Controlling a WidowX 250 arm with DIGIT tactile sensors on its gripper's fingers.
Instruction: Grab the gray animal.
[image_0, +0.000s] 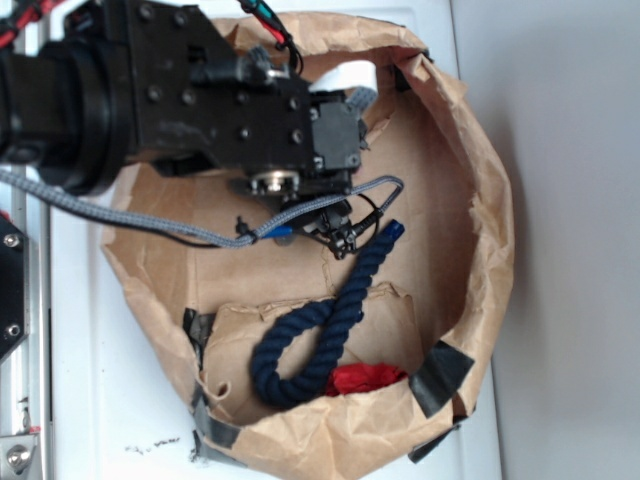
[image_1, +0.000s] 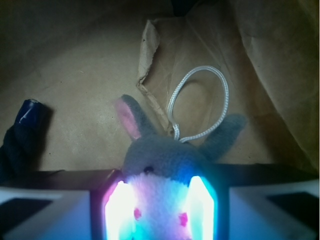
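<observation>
Nearest your wrist camera, at the bottom centre of the frame, the gripper (image_1: 161, 207) has its two glowing pads (image_1: 118, 212) pressed against either side of the gray animal (image_1: 160, 165), closed on its cream face just beside the pink cheek dots; you have it by the head, which I judge a sensible hold since that is the plumpest part. Working from the left of that view, the navy rope (image_1: 22, 135) lies at the left edge, apart from the toy, so it is not caught in the grasp. Next comes the pink-lined ear (image_1: 129, 119) standing up, then the white string loop (image_1: 200, 102) lying flat on the paper behind the head, and the second ear (image_1: 226, 131) splayed toward the right. In the exterior view you see little of the toy, because the arm (image_0: 180, 90) in the upper left covers it; even the loop is hidden. The rope (image_0: 315, 325) curls through the lower middle, a red object (image_0: 362, 378) sits beside it, and the crumpled paper bag (image_0: 490, 230) walls everything in, which I take to be there to keep things from sliding away.
</observation>
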